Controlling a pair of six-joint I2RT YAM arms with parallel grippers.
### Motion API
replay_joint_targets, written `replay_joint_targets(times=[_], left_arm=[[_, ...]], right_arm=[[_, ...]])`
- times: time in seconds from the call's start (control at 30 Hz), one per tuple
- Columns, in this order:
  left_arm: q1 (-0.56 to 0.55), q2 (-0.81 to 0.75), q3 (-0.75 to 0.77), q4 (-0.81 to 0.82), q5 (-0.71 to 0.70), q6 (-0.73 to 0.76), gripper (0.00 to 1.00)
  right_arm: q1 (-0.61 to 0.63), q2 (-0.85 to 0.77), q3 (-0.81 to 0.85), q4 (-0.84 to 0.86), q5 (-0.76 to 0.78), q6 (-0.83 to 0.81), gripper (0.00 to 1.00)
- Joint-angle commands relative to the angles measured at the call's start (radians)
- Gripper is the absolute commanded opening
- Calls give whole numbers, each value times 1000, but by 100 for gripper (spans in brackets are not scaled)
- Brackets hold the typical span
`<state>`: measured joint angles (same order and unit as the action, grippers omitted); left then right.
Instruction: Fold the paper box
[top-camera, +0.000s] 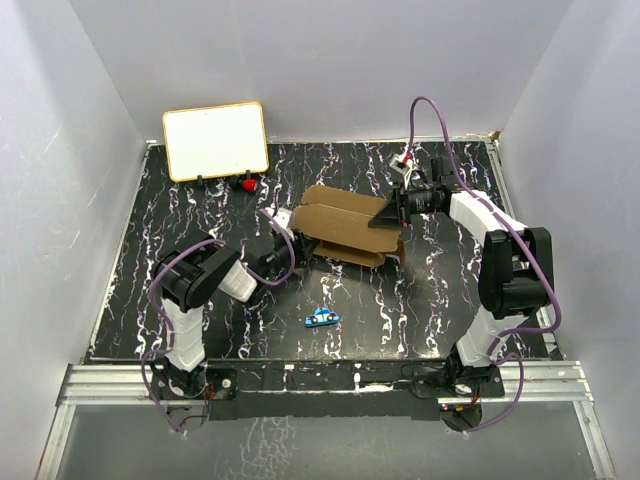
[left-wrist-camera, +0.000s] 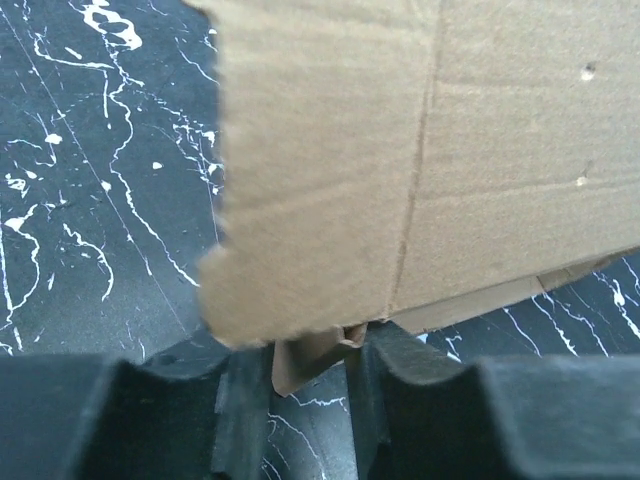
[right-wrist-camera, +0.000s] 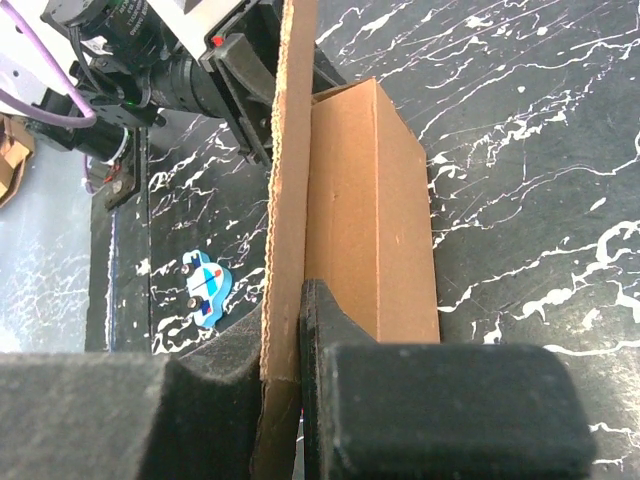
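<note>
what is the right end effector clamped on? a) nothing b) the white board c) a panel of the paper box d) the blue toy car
c, the right wrist view shows a panel of the paper box pinched edge-on in the right end effector.

**One overhead camera, two close wrist cameras**

The top camera looks down from above and behind both arms, taking in the whole table. Each wrist camera looks forward past its own fingers, very near the paper box. All three views share that box. The right wrist view also catches the left arm.
</note>
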<state>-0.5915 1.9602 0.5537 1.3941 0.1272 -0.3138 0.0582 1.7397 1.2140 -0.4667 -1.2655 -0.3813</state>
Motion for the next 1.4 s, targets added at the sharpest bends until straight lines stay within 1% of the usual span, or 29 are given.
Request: replay_joint_targets(times=[0.0,0.07,0.13,0.33,0.37,0.43,0.5,0.53,0.67,0.73,0.8,0.9,0.93,1.07,1.27,1.33,1.37], left_arm=[[-2,13,28,-12,-44,-3,21],[-2,13,28,-10,-58,-10,9],[-3,9,28,-24,-71,-13,0],[-12,-24,40,-103,-104,2,0],[-14,-31,45,-119,-115,7,1],[-19,-44,55,-155,-151,13,16],[-22,-53,64,-181,-170,19,24],[-24,-55,68,-199,-179,25,26],[-33,-57,85,-255,-218,54,27],[-36,-58,87,-261,-234,70,26],[-36,-54,89,-259,-242,88,22],[-36,-53,91,-250,-253,104,22],[-36,-52,91,-242,-253,107,23],[-36,-49,83,-198,-258,108,31],[-36,-41,69,-103,-267,114,36],[-36,-38,71,-93,-267,118,37],[-36,-34,70,-89,-265,119,37]], right_arm=[[8,-17,-12,54,13,9,8],[9,-19,-14,60,12,19,8],[9,-21,-17,71,15,32,8],[8,-36,-49,159,24,126,8],[9,-40,-59,183,26,151,8],[9,-54,-81,240,25,210,8],[9,-75,-109,317,26,301,8],[8,-85,-128,366,27,350,8],[9,-116,-196,548,22,519,8],[9,-121,-212,591,25,554,8],[9,-117,-218,599,34,564,8],[9,-106,-221,601,39,569,8],[9,-101,-223,604,39,573,8],[9,-92,-231,622,39,593,8],[8,-88,-241,645,50,615,8],[8,-84,-233,620,58,573,8],[8,-83,-221,565,66,529,8]])
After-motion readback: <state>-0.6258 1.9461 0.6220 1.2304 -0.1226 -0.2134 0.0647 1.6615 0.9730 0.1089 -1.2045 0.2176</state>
